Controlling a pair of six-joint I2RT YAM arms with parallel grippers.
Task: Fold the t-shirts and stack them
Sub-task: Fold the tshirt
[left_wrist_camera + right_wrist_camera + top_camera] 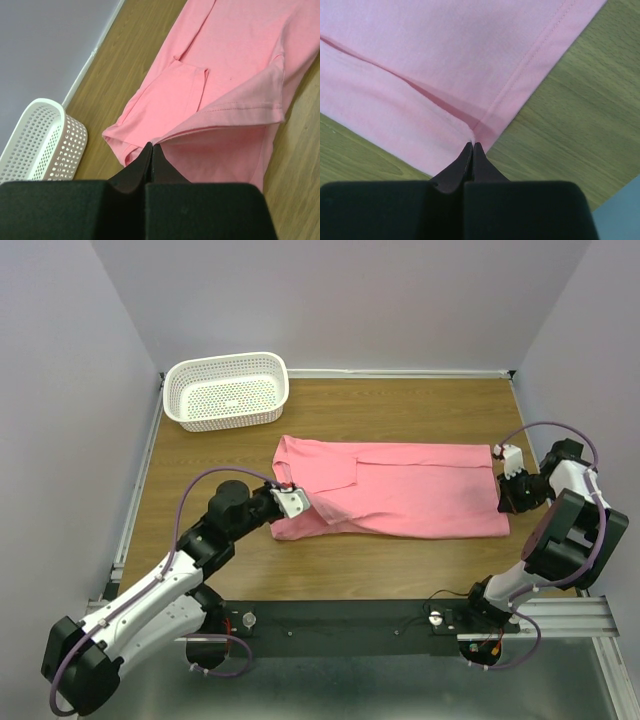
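Note:
The salmon-pink t-shirt (400,490) lies folded lengthwise on the wooden table, sleeves at the left, hem at the right. My left gripper (290,498) is shut on a fold of the shirt's near left part and lifts it well above the table; in the left wrist view the cloth (215,75) runs out from the closed tips (151,146). My right gripper (506,488) is shut on the shirt's hem edge at the right; in the right wrist view the hem corner (485,125) is pinched at the closed tips (472,145).
A white perforated basket (226,390) stands at the back left of the table, also in the left wrist view (42,142). Grey walls enclose the table on three sides. A metal rail (560,615) runs along the near edge.

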